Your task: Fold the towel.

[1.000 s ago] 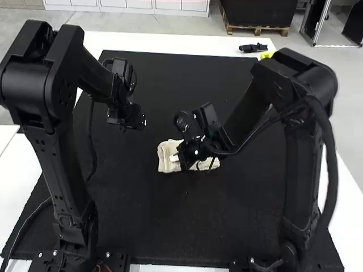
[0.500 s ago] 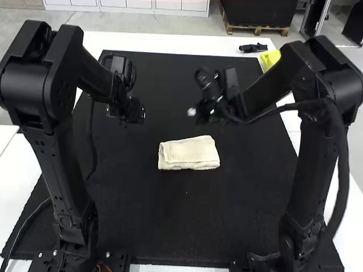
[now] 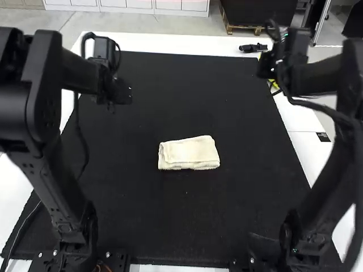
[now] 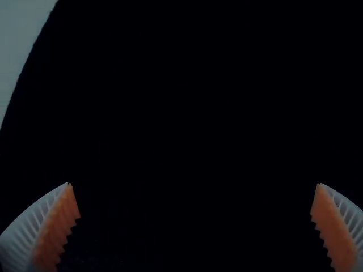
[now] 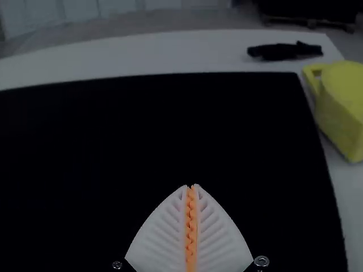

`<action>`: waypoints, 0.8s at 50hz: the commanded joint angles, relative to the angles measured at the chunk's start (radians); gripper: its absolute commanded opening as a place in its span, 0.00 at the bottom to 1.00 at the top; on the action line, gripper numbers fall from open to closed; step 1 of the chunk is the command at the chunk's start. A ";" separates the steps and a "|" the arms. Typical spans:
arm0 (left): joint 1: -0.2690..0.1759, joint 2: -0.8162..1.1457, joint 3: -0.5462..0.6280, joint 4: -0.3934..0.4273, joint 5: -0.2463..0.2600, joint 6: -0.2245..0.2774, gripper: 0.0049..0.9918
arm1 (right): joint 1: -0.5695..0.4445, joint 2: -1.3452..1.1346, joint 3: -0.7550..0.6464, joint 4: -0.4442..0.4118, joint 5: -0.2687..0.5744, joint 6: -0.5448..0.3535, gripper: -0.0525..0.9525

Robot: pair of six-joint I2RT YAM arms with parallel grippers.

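Black matting [image 3: 170,226] covered most of the white surface [image 3: 170,42], with the folded towel [image 3: 189,153] near its middle, long axis running side to side. From the left end effector [image 4: 194,184], released with fingers wide apart, the towel lay inward and closer to the robot; that was the nearer of the two. The right end effector [image 5: 191,186], clenched on nothing, stood toward the far right corner, near a yellow object [image 5: 343,107]. Moments earlier it had been closer to the towel, which had not shifted. Folding looked finished.
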 commanded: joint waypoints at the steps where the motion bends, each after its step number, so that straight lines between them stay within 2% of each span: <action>1: 0.031 -0.107 -0.039 0.014 0.003 -0.009 0.97 | -0.040 -0.108 -0.066 0.017 0.014 -0.005 0.03; 5: 0.037 -0.173 -0.081 0.064 0.004 0.002 0.97 | -0.060 -0.160 -0.110 0.025 0.011 -0.005 0.03; 10: 0.035 -0.260 -0.113 0.084 0.007 0.008 0.97 | -0.091 -0.229 -0.155 0.025 0.002 -0.001 0.03; 24: 0.021 -0.458 -0.200 0.087 0.032 0.014 0.97 | -0.158 -0.432 -0.281 0.017 -0.040 0.014 0.03; 31: 0.021 -0.584 -0.288 0.119 0.055 0.032 0.97 | -0.172 -0.511 -0.324 -0.008 -0.060 0.010 0.03; 40: 0.028 -0.737 -0.398 0.103 0.080 0.032 0.97 | -0.176 -0.633 -0.379 -0.032 -0.080 0.010 0.03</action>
